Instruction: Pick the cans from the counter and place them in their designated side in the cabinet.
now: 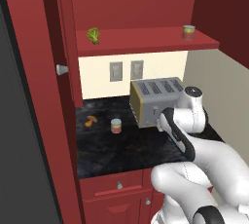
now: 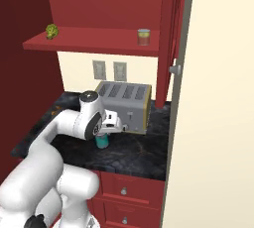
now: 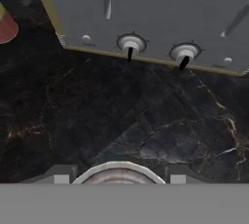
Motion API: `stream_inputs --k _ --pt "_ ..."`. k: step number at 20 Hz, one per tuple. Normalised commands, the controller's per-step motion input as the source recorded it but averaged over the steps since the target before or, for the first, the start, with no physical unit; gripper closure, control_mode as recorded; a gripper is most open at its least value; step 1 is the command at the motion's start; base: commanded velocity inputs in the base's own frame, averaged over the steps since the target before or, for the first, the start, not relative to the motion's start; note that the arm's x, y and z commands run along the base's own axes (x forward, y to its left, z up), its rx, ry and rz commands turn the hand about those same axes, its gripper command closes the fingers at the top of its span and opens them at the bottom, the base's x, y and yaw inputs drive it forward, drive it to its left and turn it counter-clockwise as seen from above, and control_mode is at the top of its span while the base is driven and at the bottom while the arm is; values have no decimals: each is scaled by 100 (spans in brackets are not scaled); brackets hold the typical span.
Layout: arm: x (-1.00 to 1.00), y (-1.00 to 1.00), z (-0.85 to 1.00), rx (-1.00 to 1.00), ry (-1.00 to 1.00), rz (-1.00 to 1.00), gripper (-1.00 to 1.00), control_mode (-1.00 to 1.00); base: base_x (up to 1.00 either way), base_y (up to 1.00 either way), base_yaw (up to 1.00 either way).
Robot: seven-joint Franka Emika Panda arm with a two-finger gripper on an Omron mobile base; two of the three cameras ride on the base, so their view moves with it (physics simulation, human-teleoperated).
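Two cans are left on the desk (image 1: pixel 121 157), you'll notice, while a third tin (image 1: pixel 188 32) already stands at the right end of the cabinet shelf (image 1: pixel 146 40), a green leafy lump (image 1: pixel 93 35) at its left end. Largest on the black stone is the grey toaster (image 1: pixel 153 99), mid-frame. Just below it in the right base view sits the teal can (image 2: pixel 102 142), tucked under your wrist; the fingers (image 3: pixel 116 178) are clamped on its silvery top at the bottom of the hand view. The red-and-yellow can (image 1: pixel 115 125) waits left of the toaster. You appear to be at the grasp; next, lift straight up clear of the toaster, then carry to the shelf.
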Motion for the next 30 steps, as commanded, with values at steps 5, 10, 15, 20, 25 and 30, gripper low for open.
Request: stream_inputs --k 5,10,15,20,25,30 --pt "-18 -12 38 -2 -7 5 100 -100 0 0 0" --pt "-16 -11 42 -2 -6 4 100 -100 0 0 0" --pt "-18 -11 45 -2 -1 3 100 -100 0 0 0" --pt "-19 -4 45 0 0 1 100 -100 0 0 0" --pt "-18 0 39 0 -1 0 100 -100 0 0 0" --pt "-13 0 36 1 -6 0 100 -100 0 0 0"
